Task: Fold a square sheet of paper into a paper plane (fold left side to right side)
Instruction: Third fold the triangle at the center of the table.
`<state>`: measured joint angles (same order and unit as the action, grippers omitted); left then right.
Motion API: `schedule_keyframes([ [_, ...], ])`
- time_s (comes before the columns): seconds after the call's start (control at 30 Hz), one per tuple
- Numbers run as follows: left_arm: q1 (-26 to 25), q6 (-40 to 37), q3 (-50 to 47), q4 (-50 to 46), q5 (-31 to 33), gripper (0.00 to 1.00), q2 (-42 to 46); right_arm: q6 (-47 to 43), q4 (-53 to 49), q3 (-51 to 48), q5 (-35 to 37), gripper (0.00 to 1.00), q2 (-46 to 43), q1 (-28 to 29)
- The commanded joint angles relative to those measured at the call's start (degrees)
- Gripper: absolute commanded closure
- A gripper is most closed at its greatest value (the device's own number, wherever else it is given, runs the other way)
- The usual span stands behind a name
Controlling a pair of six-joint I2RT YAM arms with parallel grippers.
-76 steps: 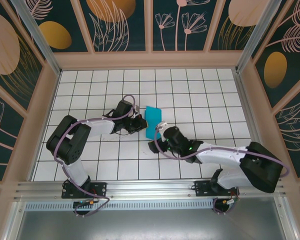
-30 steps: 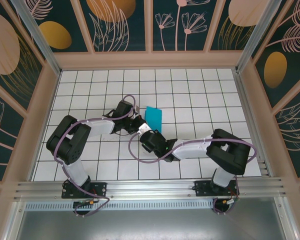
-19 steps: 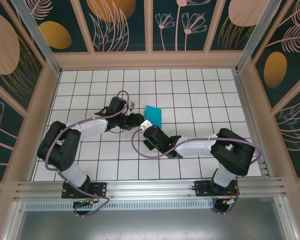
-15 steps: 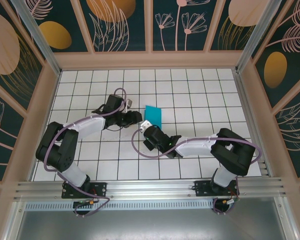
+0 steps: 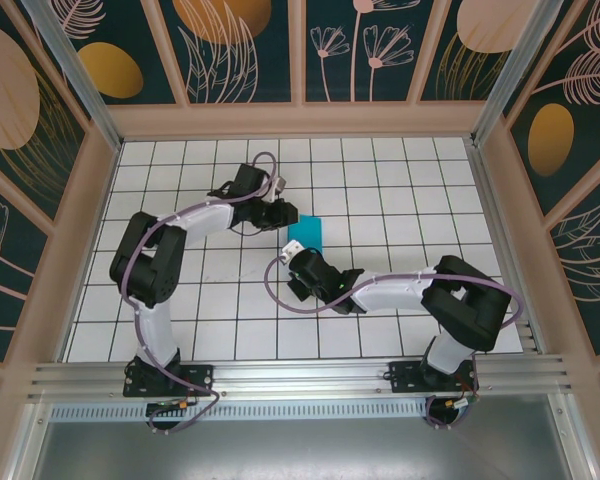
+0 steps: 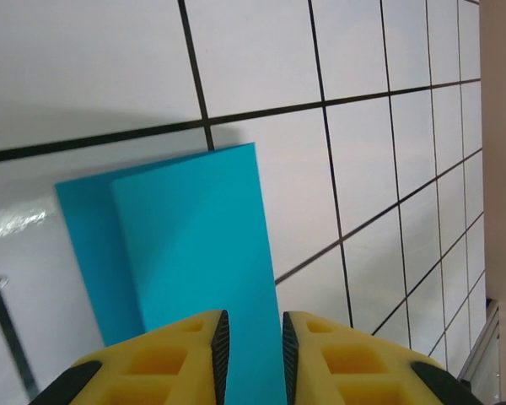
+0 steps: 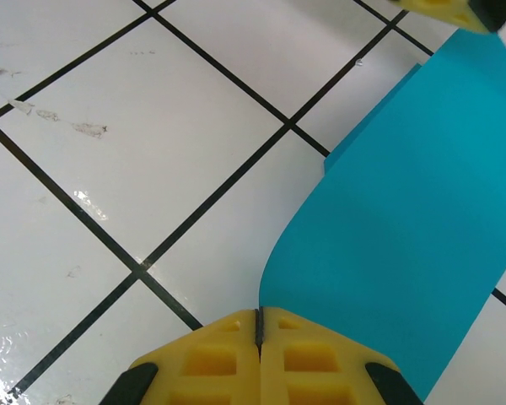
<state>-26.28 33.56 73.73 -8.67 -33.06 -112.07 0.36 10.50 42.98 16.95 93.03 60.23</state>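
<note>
The square sheet of paper (image 5: 309, 231) is teal and lies folded into a narrow strip on the white grid table. In the left wrist view the paper (image 6: 194, 236) shows two layers, the upper one offset to the right. My left gripper (image 5: 284, 213) hovers at its far left edge. Its jaws (image 6: 251, 354) stand narrowly open over the top layer. My right gripper (image 5: 293, 253) is at the strip's near end. It is shut (image 7: 259, 325), and the paper's (image 7: 405, 228) edge curves up into the seam between the fingers.
Wooden walls (image 5: 300, 118) ring the tiled table (image 5: 420, 190). Both forearms lie low across the middle tiles, the right one (image 5: 390, 292) stretching from the near right. A yellow left fingertip (image 7: 455, 12) shows at the top of the right wrist view.
My left gripper let go, swung off to the left, then came back to the paper's far edge with jaws narrower. The right gripper moved left along the near end and closed.
</note>
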Motion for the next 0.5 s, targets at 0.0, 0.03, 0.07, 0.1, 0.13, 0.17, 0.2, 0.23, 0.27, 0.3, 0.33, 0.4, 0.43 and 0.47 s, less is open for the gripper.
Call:
schedule_keyframes([
  [0.0, -0.77, -2.51, 3.07, -3.39, -1.22, 0.74, -3.97, 0.69, -0.74, -0.15, -0.6, 1.0, -0.41, -0.5],
  [0.03, -0.77, -2.75, 3.68, -3.82, -0.67, 0.74, -4.79, 0.7, -0.82, -0.16, -0.66, 1.0, -0.45, -0.55],
  [0.07, -0.79, -3.15, 4.3, -4.34, 0.0, 0.74, -5.7, 0.89, -0.79, -0.12, -0.73, 1.0, -0.5, -0.64],
  [0.1, -0.85, -3.4, 4.77, -4.75, 0.43, 0.74, -6.54, 0.95, -0.81, -0.1, -0.87, 1.0, -0.5, -0.72],
  [0.13, -0.87, -3.63, 5.13, -5.02, 0.54, 0.75, -7.29, 1.03, -0.81, -0.05, -1.21, 1.0, -0.56, -0.8],
  [0.17, -0.88, -3.81, 5.47, -5.28, 0.71, 0.75, -8.2, 1.09, -0.83, 0.04, -1.51, 1.0, -0.49, -0.88],
  [0.2, -0.88, -3.98, 5.7, -5.47, 0.98, 0.75, -8.96, 1.05, -0.79, 0.17, -1.82, 1.0, -0.45, -0.98],
  [0.23, -0.88, -4.21, 5.88, -5.65, 1.2, 0.75, -9.61, 1.05, -0.9, 0.39, -2.1, 1.0, -0.45, -1.07],
  [0.27, -0.85, -4.37, 6.05, -5.99, 1.53, 0.75, -10.12, 1.05, -1.08, 0.63, -2.57, 1.0, -0.32, -1.23],
  [0.3, -0.88, -4.61, 6.07, -6.16, 1.88, 0.75, -10.48, 1.0, -1.34, 0.91, -2.94, 1.0, -0.26, -1.42],
  [0.33, -0.88, -4.77, 5.99, -6.34, 2.02, 0.75, -10.78, 0.96, -1.48, 1.11, -3.32, 1.0, -0.19, -1.61],
  [0.4, -0.88, -5.0, 5.9, -6.54, 2.48, 0.76, -11.19, 1.06, -2.18, 1.81, -4.97, 1.0, -0.21, -2.36],
  [0.43, -0.84, -5.17, 5.76, -6.68, 2.56, 0.75, -11.44, 1.13, -2.34, 2.03, -5.44, 1.0, -0.28, -2.7],
  [0.47, -0.95, -5.32, 5.81, -6.81, 2.71, 0.76, -11.66, 1.13, -2.6, 2.27, -6.21, 1.0, -0.36, -3.2],
])
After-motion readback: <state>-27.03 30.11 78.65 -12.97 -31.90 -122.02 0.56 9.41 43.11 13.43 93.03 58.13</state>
